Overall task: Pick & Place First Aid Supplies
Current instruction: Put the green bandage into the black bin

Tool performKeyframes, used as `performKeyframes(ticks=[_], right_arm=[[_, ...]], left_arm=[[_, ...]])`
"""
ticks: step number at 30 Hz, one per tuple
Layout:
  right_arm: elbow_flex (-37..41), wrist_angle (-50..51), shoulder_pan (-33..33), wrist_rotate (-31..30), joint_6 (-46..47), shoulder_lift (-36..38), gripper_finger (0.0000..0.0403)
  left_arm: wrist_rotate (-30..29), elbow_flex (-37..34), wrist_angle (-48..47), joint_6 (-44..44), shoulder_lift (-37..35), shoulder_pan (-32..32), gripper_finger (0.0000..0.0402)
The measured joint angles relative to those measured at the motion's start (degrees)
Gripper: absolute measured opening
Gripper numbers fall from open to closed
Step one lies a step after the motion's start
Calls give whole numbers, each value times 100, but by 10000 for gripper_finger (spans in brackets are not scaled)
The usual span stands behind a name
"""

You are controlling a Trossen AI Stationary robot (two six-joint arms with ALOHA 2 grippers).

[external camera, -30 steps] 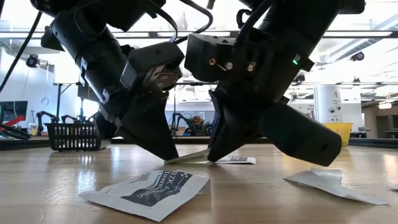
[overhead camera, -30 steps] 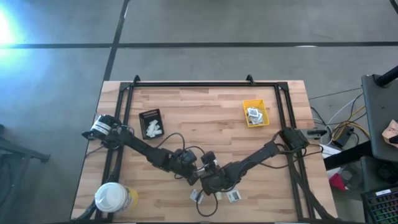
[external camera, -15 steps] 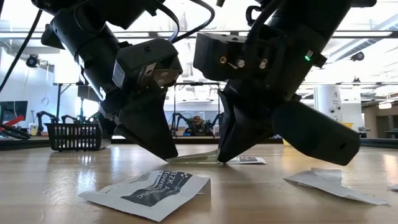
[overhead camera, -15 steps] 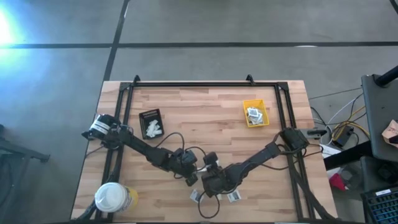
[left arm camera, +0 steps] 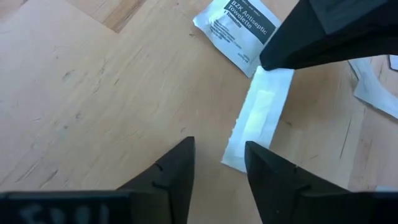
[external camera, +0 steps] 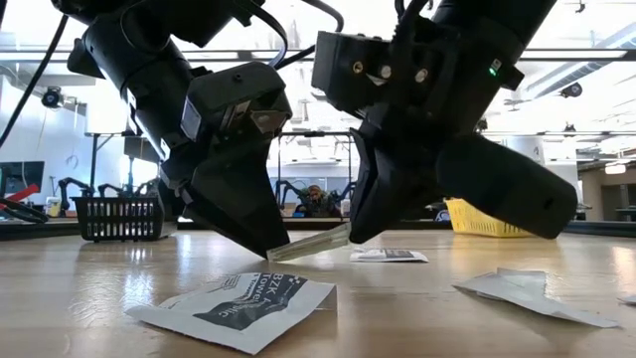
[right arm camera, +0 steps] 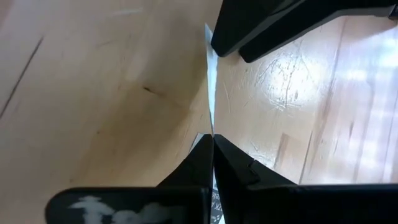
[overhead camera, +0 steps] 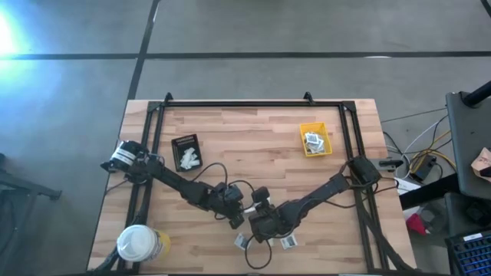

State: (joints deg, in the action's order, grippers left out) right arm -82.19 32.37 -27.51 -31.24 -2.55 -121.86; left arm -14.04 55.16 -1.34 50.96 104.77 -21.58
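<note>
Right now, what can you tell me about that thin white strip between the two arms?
The strip is a narrow, flat, pale packet that looks like paper, with crimped ends and a paler pad showing at its middle. The right end effector is shut on one end, holding it tilted just above the wooden table. The left end effector stands open at its other end, not gripping.

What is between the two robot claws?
A thin white strip: the right gripper pinches one end, the open left gripper is just off the other. Left wrist view shows it.

Floor (overhead camera: 268,31): grey concrete around me, crossed by dark seams.
Surface (overhead camera: 245,130): pale wood planks, black frame along its edges.
Light (overhead camera: 6,34): bright glare, far corner.
Basket (external camera: 117,217): dark mesh, on my surface.
</note>
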Motion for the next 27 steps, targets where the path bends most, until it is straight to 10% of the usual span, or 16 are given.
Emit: performKeyframes(ticks=[27], right_arm=[[66, -423, 42, 423, -238, -13, 8]], left_arm=[[432, 0, 67, 316, 173, -11, 135]])
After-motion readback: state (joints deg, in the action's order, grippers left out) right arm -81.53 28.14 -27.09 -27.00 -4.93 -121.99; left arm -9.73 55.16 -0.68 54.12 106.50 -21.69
